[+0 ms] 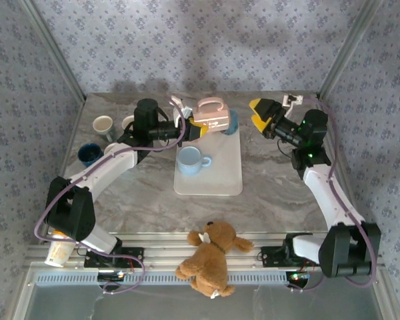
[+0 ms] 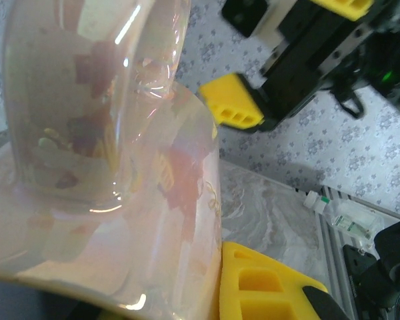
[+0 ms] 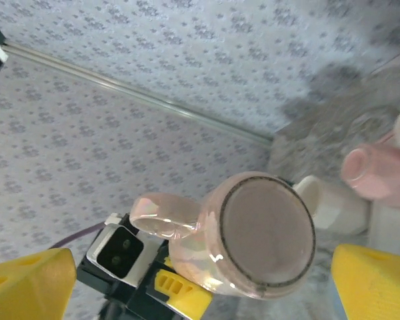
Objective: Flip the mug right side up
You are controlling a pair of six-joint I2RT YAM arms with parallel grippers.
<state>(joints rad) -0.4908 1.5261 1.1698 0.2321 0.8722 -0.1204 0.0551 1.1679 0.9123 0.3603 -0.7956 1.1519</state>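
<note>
Above the far-left corner of the white tray [image 1: 220,181]: left gripper [image 1: 198,131], fingers closed tight on the wall of the pink mug [image 1: 212,115], apparently near the rim.

Above the tray's far edge, clear of its surface: the mug itself, carried in the air on its side. Long axis near level, running roughly left to right along that edge. Flat base [image 3: 267,230] turned toward the right arm, mouth toward the left gripper, handle [image 3: 161,213] on the upper or far side.

Beyond the tray's far-right corner, apart from the mug: right gripper [image 1: 259,115], jaws spread wide, holding nothing.

Step in hand, as judged: halfway through the flip, possibly set for a handover. Next move: rotate until mouth up, or close the right fingers on the body, then set down on bare tray, away from the blue-white mug [image 1: 192,160] at the tray's middle.
</note>
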